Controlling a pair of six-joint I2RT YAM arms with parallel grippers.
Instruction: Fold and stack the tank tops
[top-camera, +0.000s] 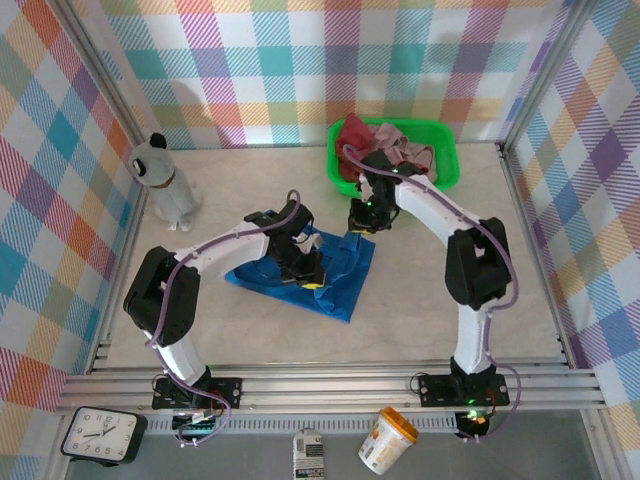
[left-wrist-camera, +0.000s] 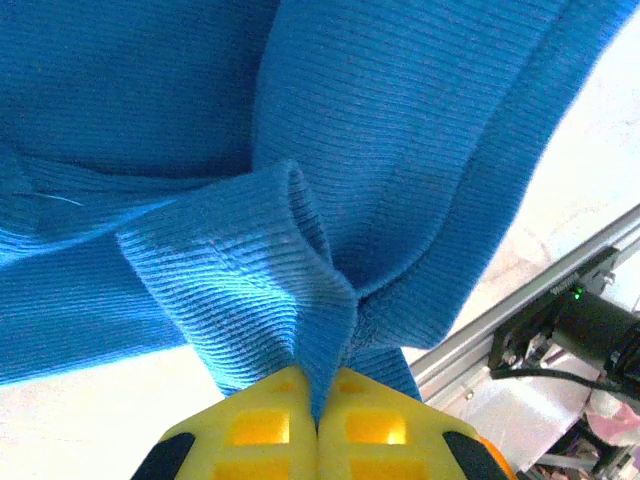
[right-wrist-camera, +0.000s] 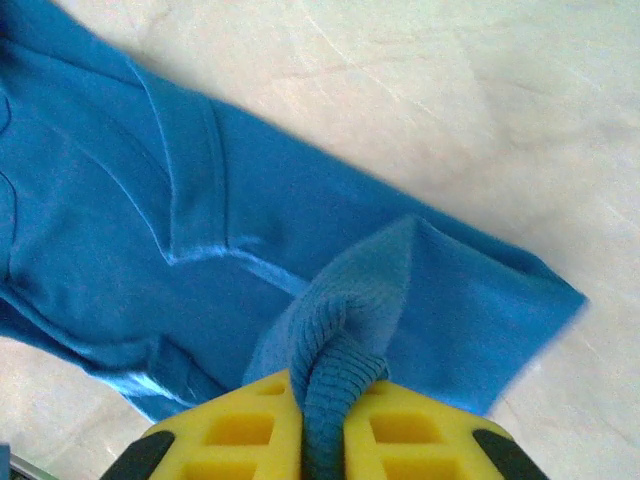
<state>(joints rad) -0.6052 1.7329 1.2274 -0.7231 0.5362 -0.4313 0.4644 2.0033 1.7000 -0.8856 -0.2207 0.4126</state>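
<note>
A: Where is the blue tank top (top-camera: 340, 290)?

B: Spread on the bench (top-camera: 500, 300) near the middle in the top view, part of it bunched. Both arms reach down to it.

A: What about the left end effector (top-camera: 305, 272)?

B: It sits over the middle of the cloth. In its wrist view the left end effector (left-wrist-camera: 318, 400) is clamped on a ridge of the blue tank top (left-wrist-camera: 400, 120), the yellow pads pressed together with the fold between them. The fabric fans away toward 12 o'clock.

A: And the right end effector (top-camera: 358, 225)?

B: At the cloth's 1 o'clock edge in the top view. From its own wrist, the right end effector (right-wrist-camera: 320, 400) pinches a thick roll of ribbed hem. The rest of the blue tank top (right-wrist-camera: 120, 230) lies flat toward 10 o'clock, with bare bench (right-wrist-camera: 450, 100) from 12 to 3.

A: And the other garments?

B: The dark red tank top (top-camera: 352, 135) and pink tank top (top-camera: 400, 145) are heaped in the green basket (top-camera: 445, 165), at 1 o'clock from the blue one.
</note>
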